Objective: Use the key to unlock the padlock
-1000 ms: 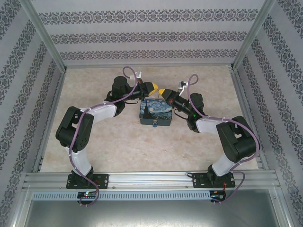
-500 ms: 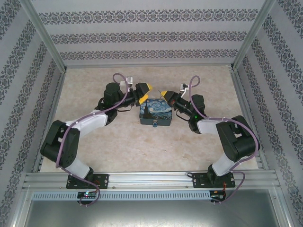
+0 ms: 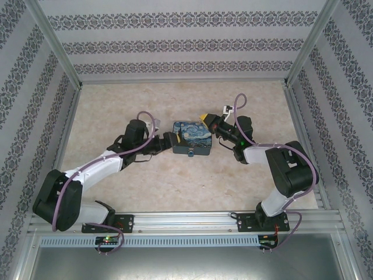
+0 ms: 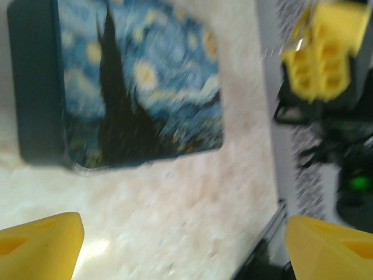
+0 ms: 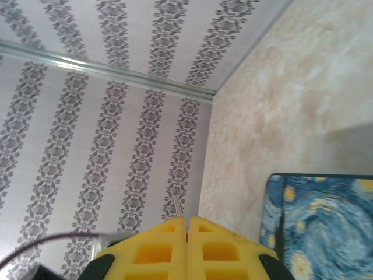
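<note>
Marbled worktop (image 3: 175, 184): left end effector (image 4: 183, 251) gapes beside the starry-night tin (image 4: 140, 81); right end effector (image 5: 186, 227), pinching the key (image 5: 177, 207), could drop it if jolted.

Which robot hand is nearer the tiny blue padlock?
Left. The left gripper is left of the tiny blue padlock on the dark starry-night tin's near side; the right gripper is at the tin's far corner.
</note>
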Action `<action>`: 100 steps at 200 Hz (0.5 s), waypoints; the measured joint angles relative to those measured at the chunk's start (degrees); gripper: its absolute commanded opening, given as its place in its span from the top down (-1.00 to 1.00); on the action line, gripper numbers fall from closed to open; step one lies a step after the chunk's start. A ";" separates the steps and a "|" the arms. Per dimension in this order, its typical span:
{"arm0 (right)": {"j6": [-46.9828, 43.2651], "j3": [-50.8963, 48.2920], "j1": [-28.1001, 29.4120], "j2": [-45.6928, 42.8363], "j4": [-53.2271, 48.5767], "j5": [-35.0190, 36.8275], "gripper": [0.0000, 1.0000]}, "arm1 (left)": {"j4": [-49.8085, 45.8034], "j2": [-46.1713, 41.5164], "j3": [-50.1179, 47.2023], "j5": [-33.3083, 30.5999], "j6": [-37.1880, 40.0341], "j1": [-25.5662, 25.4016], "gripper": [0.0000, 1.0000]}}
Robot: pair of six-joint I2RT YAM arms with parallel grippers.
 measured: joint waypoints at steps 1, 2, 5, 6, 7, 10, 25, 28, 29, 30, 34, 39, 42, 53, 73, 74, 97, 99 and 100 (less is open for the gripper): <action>0.07 0.04 0.00 0.13 -0.17 0.02 1.00 | -0.33 0.02 0.00 -0.04 0.33 -0.28 -0.78; 0.09 0.07 0.00 0.22 -0.28 0.04 1.00 | -0.50 0.02 0.00 -0.09 0.57 -0.42 -0.78; 0.31 0.20 0.00 0.50 -0.68 0.11 1.00 | -1.25 0.09 0.00 -0.55 1.31 -1.05 -0.78; 0.35 0.26 0.00 0.63 -0.87 0.17 1.00 | -1.53 0.09 0.00 -0.70 1.57 -1.36 -0.77; 0.35 0.28 0.00 0.70 -1.01 0.20 1.00 | -1.62 0.11 0.00 -0.79 1.73 -1.51 -0.77; 0.46 0.50 0.00 1.03 -1.49 0.33 1.00 | -2.05 0.24 0.00 -1.14 2.56 -2.16 -0.77; 0.72 1.53 0.07 2.14 -3.96 1.05 1.00 | -3.48 1.33 0.07 -2.73 5.79 -5.51 -0.75; 0.70 1.79 0.07 2.25 -4.63 1.14 1.00 | -3.69 1.68 0.13 -2.97 6.27 -6.01 -0.75; 0.70 1.86 0.09 2.27 -4.79 1.18 1.00 | -3.78 1.92 0.15 -3.02 6.49 -6.27 -0.75; 0.72 1.97 0.11 2.29 -5.03 1.25 1.00 | -3.82 2.03 0.17 -3.04 6.60 -6.40 -0.75; 0.70 2.23 0.17 2.29 -5.77 1.42 1.00 | -4.04 2.64 0.26 -3.39 7.26 -7.06 -0.74; 0.57 2.71 0.20 2.27 -7.08 1.75 1.00 | -4.17 3.58 0.46 -3.85 7.96 -7.87 -0.73; 0.35 2.97 0.33 2.25 -7.72 1.97 1.00 | -4.22 4.15 0.57 -4.11 8.35 -8.24 -0.72; -0.48 4.35 0.72 1.90 -11.34 3.06 1.00 | -4.33 6.67 1.09 -5.01 9.57 -9.62 -0.69; -3.91 7.50 2.08 -0.07 -20.85 5.86 1.00 | -4.37 11.17 2.45 -6.45 11.15 -11.39 -0.65; -4.02 7.58 2.10 -0.15 -21.14 5.92 1.00 | -4.37 11.30 2.49 -6.47 11.21 -11.45 -0.65; -8.46 11.08 3.21 -3.19 -31.08 9.14 1.00 | -3.85 15.04 4.22 -8.61 12.66 -13.03 -0.61; -8.68 11.30 3.26 -3.34 -31.63 9.29 1.00 | -3.80 15.28 4.35 -8.79 12.81 -13.18 -0.60; -8.85 11.52 3.34 -3.48 -32.24 9.51 1.00 | -3.76 15.37 4.39 -8.83 12.85 -13.25 -0.60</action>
